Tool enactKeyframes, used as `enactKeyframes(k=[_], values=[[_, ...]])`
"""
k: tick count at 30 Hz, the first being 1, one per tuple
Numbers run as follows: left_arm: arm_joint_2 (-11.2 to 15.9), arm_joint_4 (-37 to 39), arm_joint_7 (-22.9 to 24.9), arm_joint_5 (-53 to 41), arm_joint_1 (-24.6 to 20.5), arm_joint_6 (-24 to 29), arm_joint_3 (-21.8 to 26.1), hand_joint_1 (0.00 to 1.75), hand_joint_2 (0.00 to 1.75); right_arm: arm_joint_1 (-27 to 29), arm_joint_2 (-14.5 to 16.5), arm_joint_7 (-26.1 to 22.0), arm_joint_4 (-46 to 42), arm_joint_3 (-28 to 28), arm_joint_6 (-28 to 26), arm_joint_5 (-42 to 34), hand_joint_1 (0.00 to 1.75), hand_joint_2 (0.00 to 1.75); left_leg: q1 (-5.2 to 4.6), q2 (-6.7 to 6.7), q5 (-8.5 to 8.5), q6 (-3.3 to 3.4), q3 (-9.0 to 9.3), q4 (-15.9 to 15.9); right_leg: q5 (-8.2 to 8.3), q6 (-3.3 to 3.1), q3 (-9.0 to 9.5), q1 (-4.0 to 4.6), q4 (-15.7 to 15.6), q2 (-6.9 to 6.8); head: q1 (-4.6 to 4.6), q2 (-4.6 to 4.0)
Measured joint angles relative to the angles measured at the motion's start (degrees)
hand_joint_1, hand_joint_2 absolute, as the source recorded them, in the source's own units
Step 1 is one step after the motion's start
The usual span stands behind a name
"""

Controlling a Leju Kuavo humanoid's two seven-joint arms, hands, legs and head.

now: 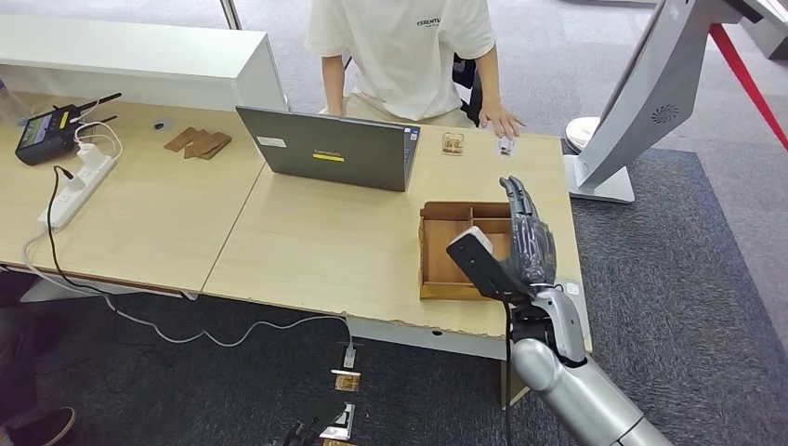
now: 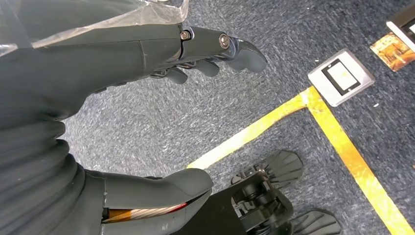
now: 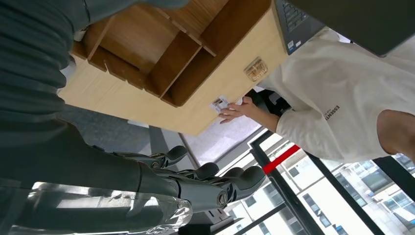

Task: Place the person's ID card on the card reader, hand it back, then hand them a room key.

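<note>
A small white ID card [image 1: 505, 145] lies near the table's far edge, just in front of a person's hand [image 1: 502, 121]. In the right wrist view the card [image 3: 219, 104] touches that person's fingertips [image 3: 237, 110]. A small tan and clear item [image 1: 453, 142] sits beside it. My right hand [image 1: 525, 246] hovers above a wooden compartment tray [image 1: 432, 279], fingers stretched out and holding nothing; the same hand [image 3: 147, 181] appears in the right wrist view with the tray [image 3: 161, 63] beyond it. My left hand [image 2: 122, 54] hangs over the carpet, fingers apart and empty.
An open grey laptop [image 1: 325, 149] stands mid-table, left of the tray. Further left are flat wooden pieces [image 1: 197, 142], a power strip [image 1: 79, 190] and a black device [image 1: 46, 135]. A white kiosk stand [image 1: 641, 102] rises off the table's right end. Yellow floor tape [image 2: 342, 147] crosses the carpet.
</note>
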Motion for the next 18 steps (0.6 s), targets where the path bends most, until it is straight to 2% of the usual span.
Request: enactKeyframes(k=[2, 6, 9, 12, 18], values=[[0.04, 0.00, -0.05, -0.02, 0.04, 0.01, 0.26, 0.00, 1.75, 0.20, -0.51, 1.28, -0.30, 0.15, 0.45, 3.40, 0.00, 1.75, 0.00, 0.00, 0.00, 0.00, 0.00, 0.00, 0.00, 0.00, 0.00, 0.00, 0.00, 0.00, 0.00, 0.00], [0.05, 0.00, 0.09, -0.59, -0.01, -0.15, 0.67, 0.00, 1.75, 0.17, -1.52, 6.13, -0.41, 0.73, 2.78, 18.67, 0.00, 1.75, 0.00, 0.00, 0.00, 0.00, 0.00, 0.00, 0.00, 0.00, 0.01, 0.00, 0.00, 0.00, 0.00, 0.00], [0.05, 0.00, 0.42, -1.09, -0.11, -0.43, 0.78, 0.00, 1.75, 0.16, -2.12, 7.67, 0.25, 1.59, 4.68, 26.83, 0.00, 1.75, 0.00, 0.00, 0.00, 0.00, 0.00, 0.00, 0.00, 0.00, 0.01, 0.00, 0.00, 0.00, 0.01, 0.00], [0.04, -0.02, 0.48, -1.33, -0.19, -0.62, 0.90, 0.00, 1.75, 0.21, -2.31, 7.75, 2.03, 2.32, 5.10, 29.44, 0.00, 1.75, 0.00, 0.00, 0.00, 0.00, -0.01, 0.00, 0.00, 0.00, 0.01, 0.00, 0.00, 0.00, 0.00, 0.00], [0.03, -0.02, 0.49, -1.81, -0.33, -1.08, 0.96, 0.00, 1.75, 0.48, -2.26, 6.83, 5.72, 3.35, 4.47, 28.41, 0.00, 1.75, 0.00, 0.00, 0.00, 0.00, -0.01, 0.00, 0.00, 0.00, 0.01, 0.00, 0.00, 0.00, 0.00, 0.00]])
